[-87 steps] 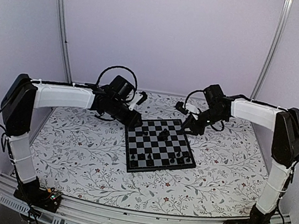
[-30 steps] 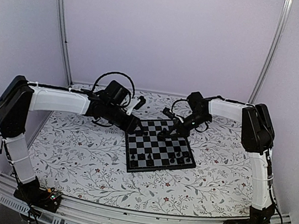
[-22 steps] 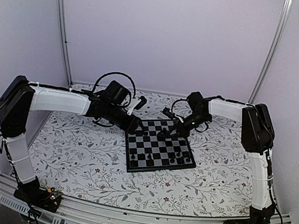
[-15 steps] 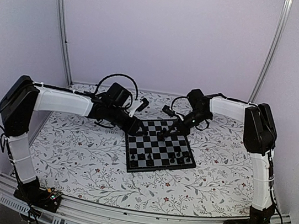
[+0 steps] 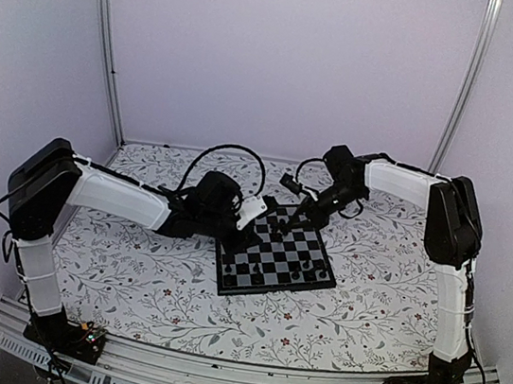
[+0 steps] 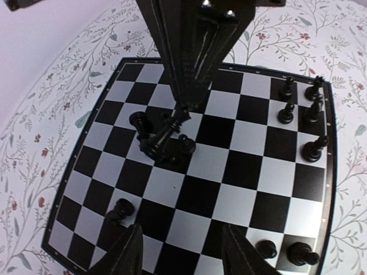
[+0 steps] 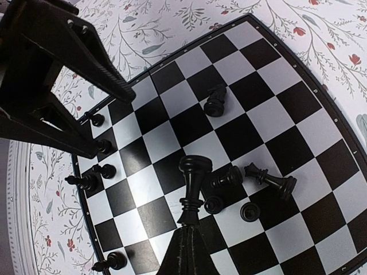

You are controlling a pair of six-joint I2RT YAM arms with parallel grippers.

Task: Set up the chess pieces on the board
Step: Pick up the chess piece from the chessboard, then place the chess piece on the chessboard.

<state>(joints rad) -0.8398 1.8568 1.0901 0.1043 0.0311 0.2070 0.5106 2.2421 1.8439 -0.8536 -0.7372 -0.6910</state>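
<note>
Top external
A: board (image 5: 272,252) lies flat; left gripper (image 5: 258,216) at its far-left corner; right gripper (image 5: 304,208) over its far edge; chess pieces (image 5: 294,276) too small to count here.
B: ack; one board, two grippers.

Left wrist
A: left gripper (image 6: 182,235) jaws spread, nothing between them, hanging above the board (image 6: 86,154); right gripper (image 6: 185,107) jaws pressed together over the board's centre, on the head of a tilted tall piece (image 6: 157,140).
B: count: seven chess pieces (image 6: 312,112) along one board edge; lone piece (image 6: 117,211) near the opposite edge; centre cluster (image 6: 184,143) overlaps, at least two besides the tall one.

Right wrist
A: right gripper (image 7: 184,240) looks to be pinching the tall piece (image 7: 192,189) by its head; can't tell if its base touches the board (image 7: 321,109). Cluster (image 7: 229,175) shows four loose, two lying flat; lone piece (image 7: 215,102) apart; five at the edge, others likely hidden behind the left gripper (image 7: 113,127).
B: my call: lift clear of the cluster first; carry to its edge-row square; lower until the base sits flat, then release; main risk is clipping neighbours, which look easy to topple.
</note>
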